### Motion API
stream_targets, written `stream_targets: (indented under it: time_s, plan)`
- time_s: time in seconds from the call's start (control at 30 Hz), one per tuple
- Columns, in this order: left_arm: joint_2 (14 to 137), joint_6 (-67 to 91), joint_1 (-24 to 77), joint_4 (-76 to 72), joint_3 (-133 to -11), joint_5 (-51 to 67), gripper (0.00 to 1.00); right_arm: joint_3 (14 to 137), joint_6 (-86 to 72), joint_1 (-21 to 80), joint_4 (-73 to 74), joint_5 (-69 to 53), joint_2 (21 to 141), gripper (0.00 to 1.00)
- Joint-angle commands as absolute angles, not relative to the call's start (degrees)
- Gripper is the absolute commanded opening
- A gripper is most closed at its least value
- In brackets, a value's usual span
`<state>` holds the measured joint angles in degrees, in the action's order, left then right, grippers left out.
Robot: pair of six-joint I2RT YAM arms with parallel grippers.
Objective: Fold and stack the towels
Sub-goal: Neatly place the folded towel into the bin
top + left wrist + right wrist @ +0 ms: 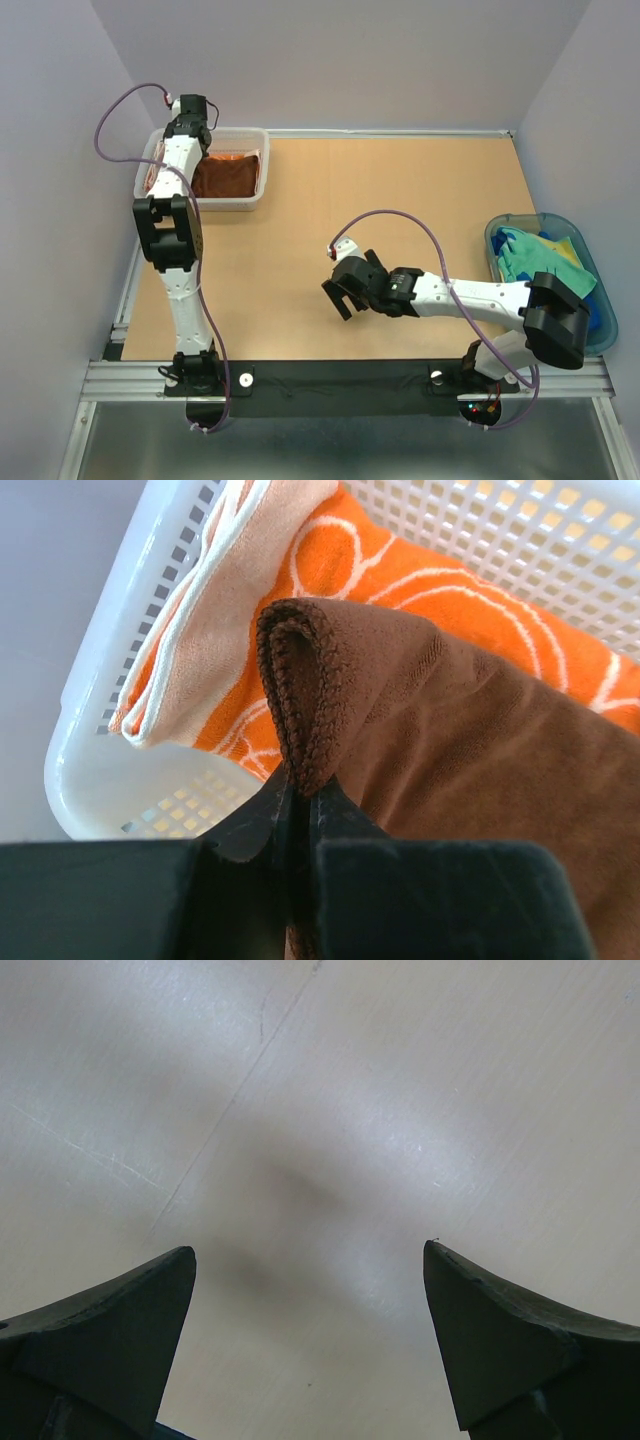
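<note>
A dark brown towel (450, 730) lies folded in the white mesh basket (120, 790) on top of an orange towel with white circles (400, 570). My left gripper (300, 785) is shut on the brown towel's folded edge, which stands up in a loop between the jaws. From above, the left arm reaches over the basket (248, 196) at the table's far left, with the brown towel (228, 177) showing. My right gripper (341, 293) hovers open over the bare tabletop (320, 1160) near the middle, with nothing between its fingers. More towels, green, blue and yellow (535, 258), lie in a tub at right.
The translucent blue-green tub (497, 236) stands at the table's right edge by the right arm's elbow. Grey walls close in the table on three sides. A metal rail runs along the near edge.
</note>
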<state>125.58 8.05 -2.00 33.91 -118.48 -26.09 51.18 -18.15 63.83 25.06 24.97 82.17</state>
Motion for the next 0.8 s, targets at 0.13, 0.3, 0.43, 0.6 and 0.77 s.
stream_targets:
  time_s: [0.13, 0.3, 0.43, 0.6, 0.77]
  plan:
    - [126.1, 9.4, -2.9, 34.5, -120.4, -38.5, 0.46, 54.1, -17.7, 64.1, 24.9, 26.2, 82.5, 1.00]
    - [123.8, 7.0, -3.3, 32.4, -121.1, -49.5, 0.65, 54.1, -17.6, 64.1, 25.0, 26.0, 82.8, 1.00]
    - [122.3, 6.6, -4.2, 31.7, -121.4, -50.4, 0.74, 54.6, -17.7, 64.1, 25.1, 26.0, 82.8, 1.00]
    - [118.1, 8.5, -4.1, 32.6, -119.7, -40.9, 0.80, 54.8, -18.5, 63.7, 25.5, 29.2, 82.0, 1.00]
    - [109.0, 10.5, -2.8, 31.4, -111.2, -26.8, 0.87, 56.0, -19.9, 57.3, 26.8, 31.6, 80.6, 1.00]
